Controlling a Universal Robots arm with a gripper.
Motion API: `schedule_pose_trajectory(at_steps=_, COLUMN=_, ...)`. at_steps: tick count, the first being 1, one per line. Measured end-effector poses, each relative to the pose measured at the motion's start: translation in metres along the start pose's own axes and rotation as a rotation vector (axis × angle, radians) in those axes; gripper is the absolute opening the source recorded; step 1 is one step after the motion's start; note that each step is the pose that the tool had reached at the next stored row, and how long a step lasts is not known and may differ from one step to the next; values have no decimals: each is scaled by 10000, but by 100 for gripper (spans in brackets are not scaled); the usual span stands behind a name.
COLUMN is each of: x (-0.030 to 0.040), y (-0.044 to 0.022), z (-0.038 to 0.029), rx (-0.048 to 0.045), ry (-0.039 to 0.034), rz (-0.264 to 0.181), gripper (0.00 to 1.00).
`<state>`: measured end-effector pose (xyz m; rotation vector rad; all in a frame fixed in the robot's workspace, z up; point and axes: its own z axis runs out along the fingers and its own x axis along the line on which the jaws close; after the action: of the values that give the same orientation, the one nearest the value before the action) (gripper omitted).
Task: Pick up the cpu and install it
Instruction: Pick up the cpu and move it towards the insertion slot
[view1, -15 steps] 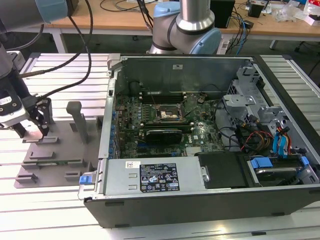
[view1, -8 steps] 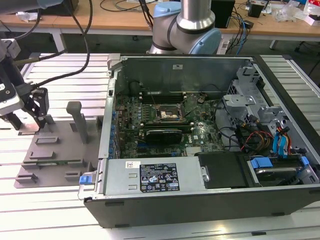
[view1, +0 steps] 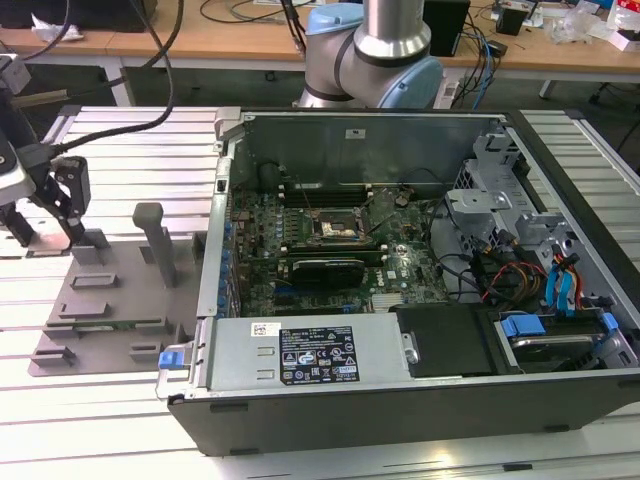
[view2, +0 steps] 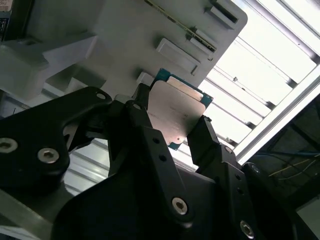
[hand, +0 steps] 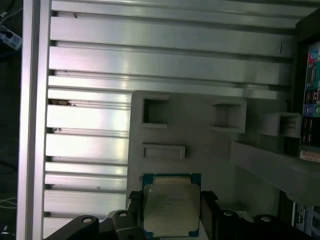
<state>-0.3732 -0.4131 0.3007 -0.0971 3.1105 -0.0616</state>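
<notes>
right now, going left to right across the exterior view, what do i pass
gripper shut on the cpu → grey fixture plate → black socket → metal drive cage

**Item:** one cpu (hand: 169, 209). Small flat square chip with a dull silvery-white metal lid on a green board, which shows as a narrow rim around the lid.

**Pose:** lid face turned to both wrist views, lying level and square to the grey fixture plate (hand: 200, 145) beneath it. It is held well clear of the plate.

**Hold:** clamped in the hand (view2: 174, 111), with one black finger against each of two opposite edges.
</notes>
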Motion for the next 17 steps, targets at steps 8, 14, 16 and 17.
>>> schedule_pose_trajectory(at_steps=8, x=-6, y=-3, z=-182, rx=0, ry=1, rz=0, gripper=55)
schedule_pose_trajectory(at_steps=14, x=-9, y=-6, z=-304, rx=0, ry=0, rz=0, gripper=55)
schedule_pose_trajectory(at_steps=16, x=-10, y=-8, z=-358, rx=0, ry=0, rz=0, gripper=55)
schedule_pose_trajectory(at_steps=17, x=-11, y=-9, z=-388, rx=1, ry=1, rz=0, gripper=55)
